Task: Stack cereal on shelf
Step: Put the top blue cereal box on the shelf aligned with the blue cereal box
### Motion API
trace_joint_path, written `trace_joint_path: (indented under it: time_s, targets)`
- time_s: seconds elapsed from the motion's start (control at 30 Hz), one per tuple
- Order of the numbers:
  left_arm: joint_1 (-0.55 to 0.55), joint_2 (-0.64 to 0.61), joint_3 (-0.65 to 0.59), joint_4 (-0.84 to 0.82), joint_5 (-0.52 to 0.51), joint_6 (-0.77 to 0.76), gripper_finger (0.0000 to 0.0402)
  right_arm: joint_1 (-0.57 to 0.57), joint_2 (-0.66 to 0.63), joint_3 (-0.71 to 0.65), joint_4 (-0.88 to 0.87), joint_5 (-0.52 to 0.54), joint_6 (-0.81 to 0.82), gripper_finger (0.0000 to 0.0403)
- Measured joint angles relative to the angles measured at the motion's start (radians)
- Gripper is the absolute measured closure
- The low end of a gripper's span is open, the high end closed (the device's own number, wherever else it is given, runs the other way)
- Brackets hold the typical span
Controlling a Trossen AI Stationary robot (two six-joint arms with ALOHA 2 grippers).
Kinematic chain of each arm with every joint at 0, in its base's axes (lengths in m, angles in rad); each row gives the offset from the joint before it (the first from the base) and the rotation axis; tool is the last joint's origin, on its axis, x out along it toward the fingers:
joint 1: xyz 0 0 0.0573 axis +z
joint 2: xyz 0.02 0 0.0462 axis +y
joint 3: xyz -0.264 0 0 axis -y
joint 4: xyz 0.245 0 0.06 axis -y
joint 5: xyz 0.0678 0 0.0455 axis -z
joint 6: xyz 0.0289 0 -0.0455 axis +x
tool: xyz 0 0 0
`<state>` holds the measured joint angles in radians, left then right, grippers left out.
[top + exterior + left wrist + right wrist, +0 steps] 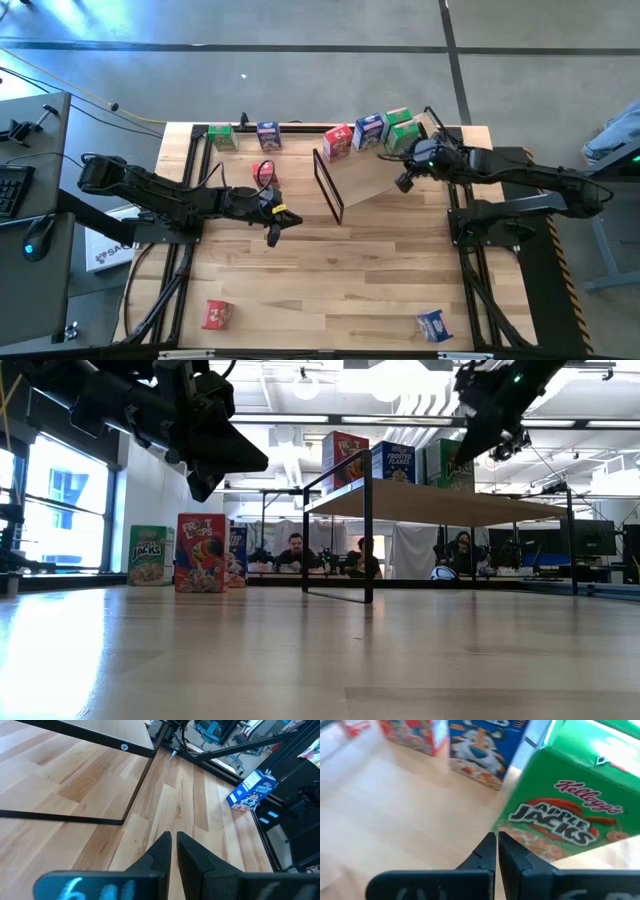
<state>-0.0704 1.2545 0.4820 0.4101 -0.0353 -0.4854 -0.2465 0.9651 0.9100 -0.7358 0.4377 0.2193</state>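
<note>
Cereal boxes sit in several places in the high view. Four stand on the shelf [372, 176] at upper right of centre: a red box [338, 142], a blue box [369, 130] and two green boxes [401, 128]. The shelf is a light plywood board with a thin black frame end [329, 186] toward the middle of the table [330, 280].

The right claw [406, 184] hangs over the shelf's right part, just below and right of the green boxes in the frame, its fingers pressed together and holding nothing. In the right wrist view those closed fingertips [496, 840] sit just in front of a green Apple Jacks box [560, 820], with the blue box [482, 747] and the red box [412, 732] farther along the board.

The left claw [272, 236] is at centre left of the high view, above bare table, well apart from the shelf's frame end; its fingers are nearly together and empty. A red box [264, 172] lies just above it in the frame.

Along the table's upper edge stand another green box [222, 137] and a blue box [268, 135]. A red box [216, 315] lies at lower left and a blue box [434, 325] at lower right.
</note>
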Motion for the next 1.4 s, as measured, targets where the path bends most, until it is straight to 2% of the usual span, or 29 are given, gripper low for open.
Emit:
trace_joint_path:
  time_s: [0.2,0.53,0.7,0.87,0.97,1.13,1.4]
  targets:
    - [0.068,-0.028,0.046,-0.075,0.067,0.028,0.0381,0.120,-0.054,0.000,-0.021,0.046,0.065,0.0402]
    - [0.225,-0.102,0.318,-0.612,0.078,0.273,0.0381,0.294,-0.054,0.001,-0.023,0.144,0.126,0.0402]
    - [0.385,-0.099,0.447,-0.884,0.061,0.406,0.0398,0.352,-0.054,0.001,-0.019,0.177,0.141,0.0402]
    - [0.591,-0.053,0.556,-1.039,0.136,0.523,0.0400,0.386,-0.054,0.001,-0.018,0.208,0.141,0.0402]
    - [0.679,0.006,0.610,-1.090,0.161,0.593,0.0396,0.395,-0.054,0.001,-0.018,0.210,0.140,0.0402]
    - [0.746,0.116,0.675,-1.105,0.156,0.758,0.0358,0.400,-0.054,0.001,-0.021,0.210,0.140,0.0402]
    - [0.776,0.306,0.816,-1.256,0.012,0.890,0.0241,0.400,-0.054,0.001,-0.032,0.203,0.139,0.0402]
